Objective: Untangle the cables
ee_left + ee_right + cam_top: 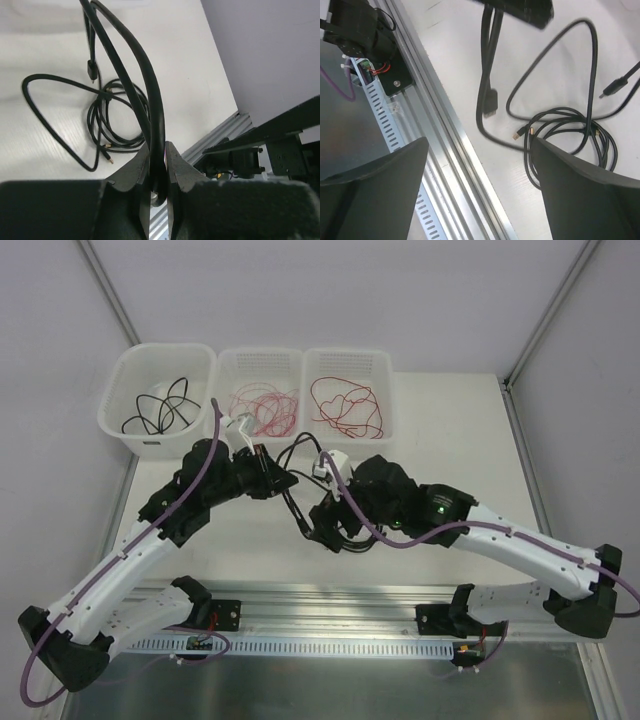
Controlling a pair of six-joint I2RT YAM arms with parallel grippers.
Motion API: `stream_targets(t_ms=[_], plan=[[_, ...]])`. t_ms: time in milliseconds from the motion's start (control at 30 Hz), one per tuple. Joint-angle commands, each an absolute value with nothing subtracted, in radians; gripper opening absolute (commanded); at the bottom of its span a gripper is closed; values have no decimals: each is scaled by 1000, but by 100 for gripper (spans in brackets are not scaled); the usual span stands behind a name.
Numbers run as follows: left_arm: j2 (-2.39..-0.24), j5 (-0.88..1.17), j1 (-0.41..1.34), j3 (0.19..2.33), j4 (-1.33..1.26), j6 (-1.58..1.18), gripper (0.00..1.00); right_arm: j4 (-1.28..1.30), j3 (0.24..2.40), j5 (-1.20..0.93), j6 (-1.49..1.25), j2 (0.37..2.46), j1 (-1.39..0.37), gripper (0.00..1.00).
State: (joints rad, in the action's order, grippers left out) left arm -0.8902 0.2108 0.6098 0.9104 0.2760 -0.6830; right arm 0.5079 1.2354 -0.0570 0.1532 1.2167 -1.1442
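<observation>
Left fingers (134,172) clamp a thick black cable (159,117) rising from the coiled tangle (106,95); right fingers (590,190), spread empty, have just let go.

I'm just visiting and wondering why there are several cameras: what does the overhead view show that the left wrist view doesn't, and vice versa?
Only overhead: the whole left arm and right arm, plus three white bins holding black wires, pink wires and red wires. Only left wrist: the left hand pinching a doubled black cable, close up. Both: the black coil lying on the table.
</observation>
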Motion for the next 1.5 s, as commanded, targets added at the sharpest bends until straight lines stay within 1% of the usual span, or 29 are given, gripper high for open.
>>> stream_targets(t_ms=[0, 67, 300, 433, 533, 567, 633, 667, 733, 833, 900, 1000, 1100, 1233, 1467], plan=[[-874, 256, 618, 1025, 230, -491, 0, 555, 1206, -20, 164, 1094, -1150, 93], [-874, 258, 617, 1078, 239, -442, 0, 595, 1171, 42, 166, 1018, -1150, 97], [-879, 155, 617, 1261, 270, -234, 0, 706, 1071, 225, 146, 780, -1149, 99], [-922, 37, 615, 1386, 307, -129, 0, 755, 1023, 304, 117, 683, -1149, 99], [-982, -90, 614, 1517, 339, -34, 0, 767, 993, 350, 88, 629, -1149, 100], [-997, -160, 612, 1537, 341, -9, 0, 769, 986, 354, 83, 618, -1149, 100], [-1035, -222, 604, 1574, 344, 63, 0, 776, 974, 357, 74, 601, -1149, 100], [-1048, -247, 588, 1604, 344, 78, 0, 779, 973, 357, 72, 598, -1149, 97], [-1072, -278, 551, 1635, 342, 113, 0, 793, 969, 359, 72, 600, -1150, 97], [-1101, -267, 415, 1681, 339, 106, 0, 811, 976, 360, 71, 615, -1149, 97], [-1120, -250, 280, 1672, 309, 72, 0, 815, 973, 364, 75, 627, -1149, 97], [-1155, -213, 151, 1626, 264, 19, 0, 818, 965, 362, 87, 640, -1150, 97], [-1207, -212, 62, 1609, 193, -26, 0, 827, 959, 359, 94, 652, -1149, 97], [-1304, -176, -35, 1650, 127, -77, 0, 844, 946, 348, 98, 650, -1150, 97], [-1495, -186, -86, 1658, 38, -123, 0, 844, 910, 345, 94, 620, -1150, 97]])
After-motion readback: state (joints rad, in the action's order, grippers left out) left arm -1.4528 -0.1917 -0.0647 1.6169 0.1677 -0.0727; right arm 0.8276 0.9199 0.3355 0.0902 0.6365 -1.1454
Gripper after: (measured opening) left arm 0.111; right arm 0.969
